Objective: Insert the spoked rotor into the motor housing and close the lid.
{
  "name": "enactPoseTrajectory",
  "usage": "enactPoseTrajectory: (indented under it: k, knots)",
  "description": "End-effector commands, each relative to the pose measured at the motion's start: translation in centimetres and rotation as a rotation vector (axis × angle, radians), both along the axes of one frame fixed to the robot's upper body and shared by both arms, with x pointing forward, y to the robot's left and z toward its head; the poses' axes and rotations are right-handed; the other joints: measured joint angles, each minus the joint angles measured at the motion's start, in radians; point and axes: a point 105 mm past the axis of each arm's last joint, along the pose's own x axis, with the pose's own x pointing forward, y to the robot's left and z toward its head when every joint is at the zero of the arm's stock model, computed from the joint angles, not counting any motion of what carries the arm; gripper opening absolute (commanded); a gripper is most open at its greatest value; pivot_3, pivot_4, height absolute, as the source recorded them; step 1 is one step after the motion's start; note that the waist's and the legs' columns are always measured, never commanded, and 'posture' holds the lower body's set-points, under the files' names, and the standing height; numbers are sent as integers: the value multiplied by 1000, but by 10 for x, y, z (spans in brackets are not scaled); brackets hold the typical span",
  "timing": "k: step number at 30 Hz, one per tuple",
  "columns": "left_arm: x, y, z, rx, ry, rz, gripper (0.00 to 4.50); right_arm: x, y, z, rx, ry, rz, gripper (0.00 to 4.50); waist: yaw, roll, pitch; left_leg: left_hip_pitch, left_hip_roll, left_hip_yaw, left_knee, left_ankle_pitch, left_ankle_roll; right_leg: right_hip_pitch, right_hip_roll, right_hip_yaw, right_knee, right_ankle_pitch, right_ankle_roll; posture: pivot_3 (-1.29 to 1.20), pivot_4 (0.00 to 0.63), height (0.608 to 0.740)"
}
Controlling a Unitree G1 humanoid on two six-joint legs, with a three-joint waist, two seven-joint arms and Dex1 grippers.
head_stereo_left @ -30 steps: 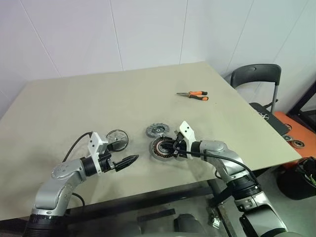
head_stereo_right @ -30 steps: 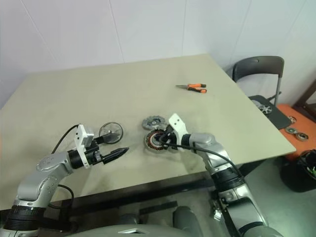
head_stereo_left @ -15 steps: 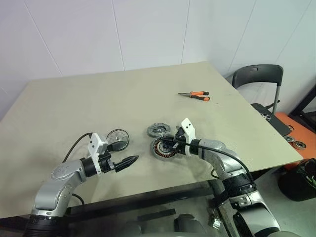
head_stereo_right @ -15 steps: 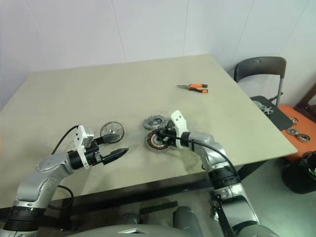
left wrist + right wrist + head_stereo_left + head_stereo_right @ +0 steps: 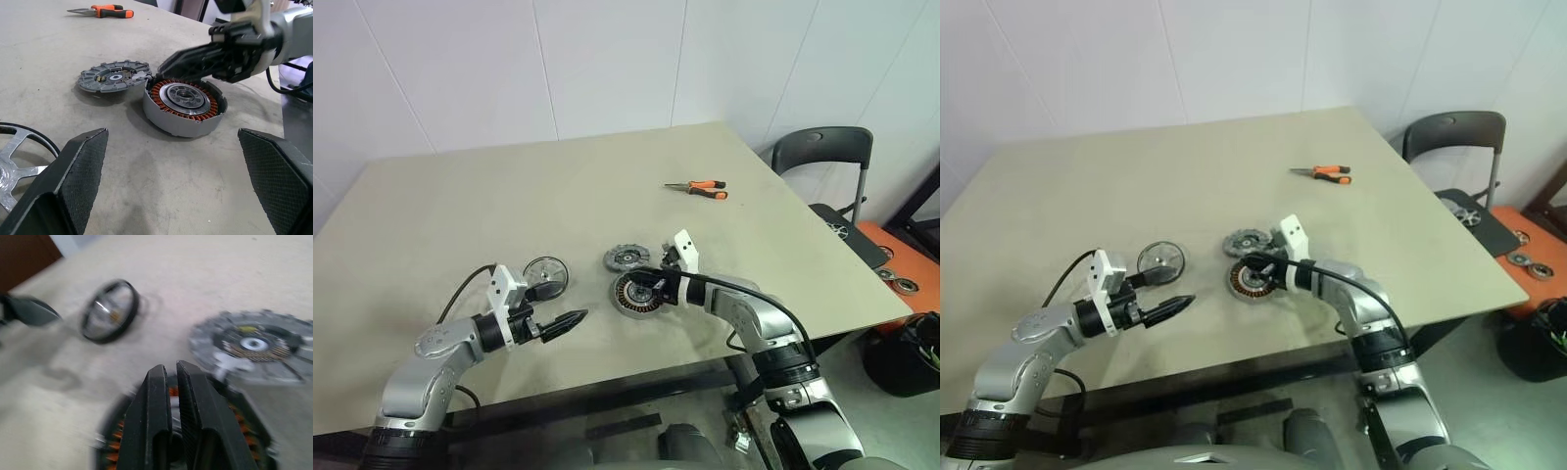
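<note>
Right gripper: fingers pressed together on nothing, tips poised over the far rim of the motor housing. Since a second ago, rolled at the wrist and lifted slightly, no longer lying low across the housing's near-right edge but reaching over its top toward the silvery centre. Housing itself unmoved, copper windings bare, bore open. Probably a nudge or alignment check rather than a pick; no task part carried yet.

Left gripper: jaws spread wide, empty, unchanged over the same second, hovering just above the table at about 8 o'clock from the housing.

Spoked rotor standing on edge at roughly 9 o'clock from the housing, well apart from it, just beyond the left gripper. Lid resting flat at 11 o'clock, its toothed edge just beside or touching the housing rim. Insertion not begun, lid not placed.

Orange-handled pliers far off at 1 o'clock, no hindrance. Black chair past the table's right corner, irrelevant. Main obstacle, by judgement: the right gripper itself sitting over the housing mouth, blocking any rotor drop until withdrawn; lid crowding the rim a lesser risk.
</note>
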Motion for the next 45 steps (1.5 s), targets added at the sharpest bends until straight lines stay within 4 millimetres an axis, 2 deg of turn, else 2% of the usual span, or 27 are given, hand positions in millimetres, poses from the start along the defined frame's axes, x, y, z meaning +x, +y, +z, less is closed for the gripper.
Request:
enactPoseTrajectory:
  k: [1,3,6,9,11,14,18,22,24,30,33,37,40,45]
  knots:
    - [1,1,11,0,-55,2,4500,-5,4,20,43,-38,60,380,0,0,0,0,0,0,0,0,0,0,0,0,0,0,0,0,0,740]
    - [1,1,11,0,-56,3,4500,-12,5,11,-13,-34,97,380,1,0,0,0,0,0,0,0,0,0,0,0,0,0,0,0,0,740]
    - [1,2,11,-1,-56,5,4500,-21,5,-20,-187,-75,148,380,1,0,0,0,0,0,0,0,0,0,0,0,-1,0,0,0,0,740]
    - [2,2,12,-3,-58,8,4500,-13,-2,-36,-248,-83,100,380,-4,-1,-1,0,0,1,0,0,0,1,0,0,-1,0,0,0,0,740]
    - [2,3,13,-4,-59,11,4500,-7,-7,-38,-259,-92,68,380,-3,-1,-1,2,0,1,0,0,0,2,0,0,0,0,0,0,0,740]
    - [3,4,13,0,-59,13,4500,2,-11,-32,-212,-86,17,380,-2,-2,-1,3,0,0,1,0,0,3,0,0,0,-2,2,0,0,740]
    - [3,4,12,0,-57,12,4500,12,-16,4,21,-10,-50,380,1,0,0,3,0,0,2,0,0,3,0,0,1,-1,1,0,0,740]
    - [3,3,13,-1,-58,8,4500,10,-13,23,128,36,-24,380,1,0,0,1,0,0,1,0,0,1,0,0,1,1,-1,0,0,740]
    - [4,3,14,0,-61,8,4500,7,-8,23,124,39,-8,380,-1,0,0,1,0,-1,-1,0,0,0,0,0,1,1,-1,0,0,740]
    - [6,4,14,1,-62,11,4500,-1,0,6,-3,0,40,380,-1,0,0,-1,0,0,-1,0,0,-1,0,0,0,1,-1,0,0,740]
    - [6,6,14,2,-61,14,4500,-10,4,-17,-134,-21,88,380,-1,1,0,-1,0,0,-1,0,0,-1,0,0,-1,0,-1,0,0,740]
    - [6,6,14,2,-63,16,4500,-5,-1,-27,-182,-34,49,380,-2,0,0,0,0,0,-1,0,0,0,0,0,0,0,-1,0,0,740]
    - [6,6,14,2,-61,18,4500,8,-11,-16,-113,-36,-41,380,-1,0,0,1,0,0,0,0,0,1,0,0,0,0,-1,0,0,740]
    - [5,5,13,1,-58,16,4500,14,-14,21,138,30,-70,380,2,1,0,0,0,0,1,0,0,1,0,0,0,1,-1,0,0,740]
